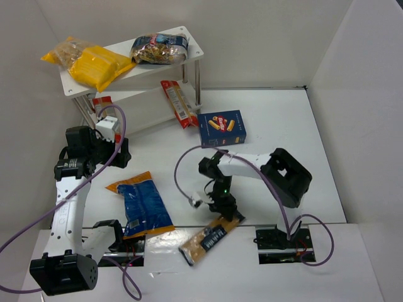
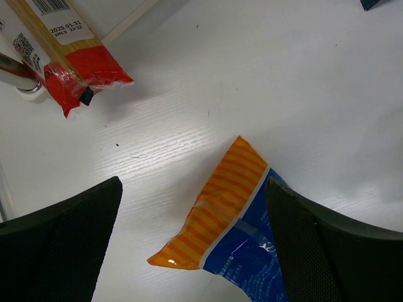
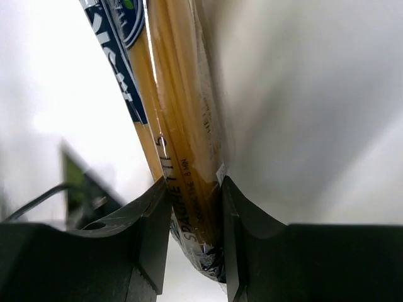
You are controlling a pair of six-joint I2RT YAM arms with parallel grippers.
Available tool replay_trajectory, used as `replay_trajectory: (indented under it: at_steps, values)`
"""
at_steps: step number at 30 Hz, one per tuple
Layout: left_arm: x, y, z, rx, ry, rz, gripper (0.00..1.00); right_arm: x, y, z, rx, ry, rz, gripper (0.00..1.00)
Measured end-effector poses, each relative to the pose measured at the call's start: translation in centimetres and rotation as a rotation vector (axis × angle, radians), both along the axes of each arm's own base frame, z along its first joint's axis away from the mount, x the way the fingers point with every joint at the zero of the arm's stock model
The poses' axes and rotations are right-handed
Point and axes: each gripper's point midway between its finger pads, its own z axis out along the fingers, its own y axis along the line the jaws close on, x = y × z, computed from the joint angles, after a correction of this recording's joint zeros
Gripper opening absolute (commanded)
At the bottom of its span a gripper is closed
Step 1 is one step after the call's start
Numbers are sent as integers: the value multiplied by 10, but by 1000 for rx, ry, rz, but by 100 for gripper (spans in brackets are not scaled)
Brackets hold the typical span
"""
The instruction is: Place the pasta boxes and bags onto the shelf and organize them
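While the left gripper hangs spread over the blue bag, the right gripper pinches one end of the spaghetti pack, near the front edge of the table, far from the shelf.

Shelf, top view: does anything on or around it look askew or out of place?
Yes. A red-and-white pack slants off the shelf's lower tier, its end out over the table. The yellow bag overhangs the top board's front edge.
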Motion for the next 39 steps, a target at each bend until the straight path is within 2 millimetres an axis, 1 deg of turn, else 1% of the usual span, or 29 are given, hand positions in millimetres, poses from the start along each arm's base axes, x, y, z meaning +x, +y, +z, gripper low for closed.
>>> replay_trajectory:
  at_steps: [2,4,6,8,10,13,17,19,20,21,22,23,24,25,28,30,34,35,36,37,39]
  values:
    - [0,0,0,0,0,0,99,30,13,0,48,-35,-131,0]
    - [0,0,0,0,0,0,99,71,28,1,123,-106,-265,0]
    - [0,0,0,1,0,0,99,113,39,5,192,-183,-392,0]
    - [0,0,0,1,0,0,99,147,42,8,231,-245,-500,0]
    - [0,0,0,1,-1,0,99,176,40,10,262,-302,-593,0]
    - [0,0,1,1,-3,0,99,205,29,12,267,-353,-703,0]
    - [0,0,1,1,-3,0,99,221,16,11,245,-383,-782,0]
    - [0,0,1,1,-3,0,99,223,13,11,238,-391,-794,1]
    - [0,0,1,1,-3,0,99,224,12,12,235,-398,-797,14]
    - [0,0,1,1,-3,0,99,224,12,13,234,-402,-797,58]
    - [0,0,1,1,-4,0,99,224,11,13,227,-409,-799,67]
    - [0,0,1,1,-4,0,99,224,10,14,222,-428,-792,73]
    - [0,0,1,2,-5,0,99,223,9,15,215,-442,-788,87]
    - [-1,0,2,2,-8,0,99,221,7,15,204,-453,-791,92]
    - [-1,0,3,3,-12,0,99,212,10,23,197,-501,-763,99]
    - [-1,0,3,3,-12,0,99,201,22,32,213,-558,-719,100]
    - [-1,0,4,4,-17,0,99,189,49,50,274,-644,-650,100]
    - [-2,0,5,4,-19,0,99,191,56,53,294,-674,-641,100]
    - [-2,0,5,4,-21,0,99,194,58,54,302,-696,-643,100]
    - [-2,0,5,4,-21,0,99,199,57,52,308,-722,-650,100]
    - [-2,0,6,5,-23,0,99,205,51,42,291,-767,-662,100]
